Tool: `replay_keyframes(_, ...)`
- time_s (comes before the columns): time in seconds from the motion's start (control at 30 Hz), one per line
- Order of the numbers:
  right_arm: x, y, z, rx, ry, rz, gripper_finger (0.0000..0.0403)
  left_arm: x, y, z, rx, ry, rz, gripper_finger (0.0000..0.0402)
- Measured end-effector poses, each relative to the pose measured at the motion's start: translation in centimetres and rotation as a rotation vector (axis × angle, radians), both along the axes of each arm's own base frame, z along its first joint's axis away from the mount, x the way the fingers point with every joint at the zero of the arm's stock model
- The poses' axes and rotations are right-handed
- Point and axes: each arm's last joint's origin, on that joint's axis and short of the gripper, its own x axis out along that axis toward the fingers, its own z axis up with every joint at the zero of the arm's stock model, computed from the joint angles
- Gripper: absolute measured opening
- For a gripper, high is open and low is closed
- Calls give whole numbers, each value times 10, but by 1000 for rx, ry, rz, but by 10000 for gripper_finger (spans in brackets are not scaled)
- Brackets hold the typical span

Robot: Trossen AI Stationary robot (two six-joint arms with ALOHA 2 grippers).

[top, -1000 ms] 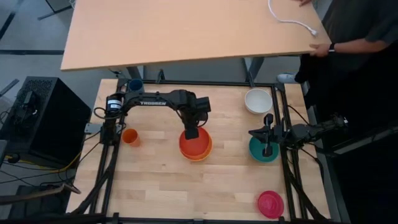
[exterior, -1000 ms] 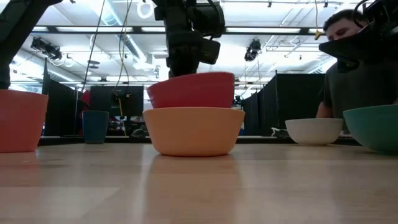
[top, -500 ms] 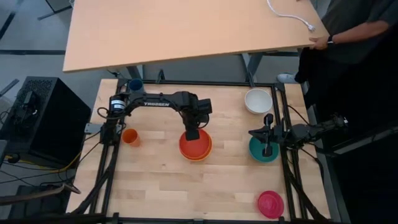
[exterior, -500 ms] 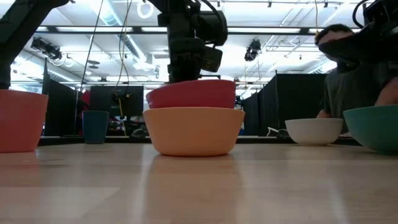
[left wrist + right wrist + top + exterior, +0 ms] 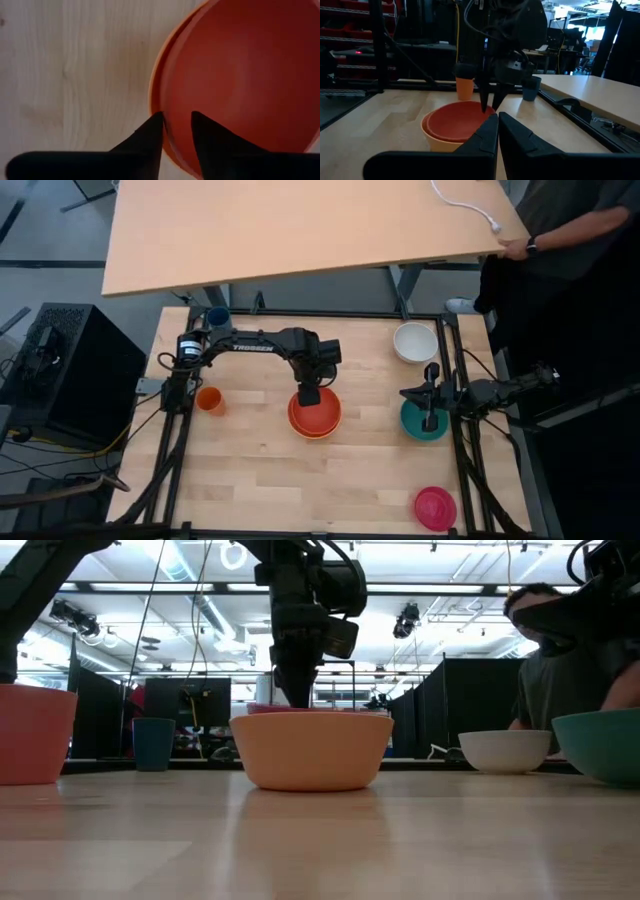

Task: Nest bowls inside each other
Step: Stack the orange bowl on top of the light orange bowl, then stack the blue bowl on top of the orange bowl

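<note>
The red-orange bowl [image 5: 318,412] sits nested in the yellow-orange bowl [image 5: 310,750] at the table's middle; in the low view only its rim [image 5: 300,709] shows above the outer bowl. My left gripper [image 5: 176,117] points down at the far rim of this pair, open, with one finger inside and one outside, apart from the rim. The white bowl [image 5: 414,342] stands at the far right, the teal bowl [image 5: 420,427] at the right and the magenta-pink bowl [image 5: 435,507] near the front right. My right gripper [image 5: 497,120] waits shut and level above the teal bowl.
A small dark blue cup [image 5: 217,317] stands at the far left and a small orange cup [image 5: 209,400] at the left. A large wooden desk [image 5: 300,230] lies beyond the far edge, with a person's hand [image 5: 515,248] on its corner. Bare wood shows at the front middle.
My left gripper has opened and let go of the red-orange bowl. The bowl, held raised above the yellow-orange bowl before, has dropped down into it, so only its rim still stands above the outer bowl.
</note>
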Motion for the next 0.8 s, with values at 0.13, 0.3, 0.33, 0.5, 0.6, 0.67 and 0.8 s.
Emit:
replay_keyframes(0.13, 0, 0, 0, 0, 0, 0, 0, -1, 0, 0, -1, 5, -1, 120)
replay_keyframes(0.3, 0, 0, 0, -4, 0, 0, 0, -3, 0, 7, 3, 35, 0, 142)
replay_keyframes(0.33, 0, 0, 0, -9, 1, -1, 0, -2, 0, 11, 15, 30, 2, 145)
replay_keyframes(0.5, 0, 0, 0, -34, 4, -3, 0, 2, 0, 47, 64, -27, 2, 159)
replay_keyframes(0.6, 0, 0, 0, -33, 4, -3, 0, 3, -1, 68, 97, -87, -29, 166)
replay_keyframes(0.67, 0, 0, 1, -31, 13, -2, 0, 2, -3, 73, 106, -127, -52, 166)
replay_keyframes(0.8, -2, -1, 4, -19, 48, -2, 0, -8, -5, 71, 109, -211, -64, 159)
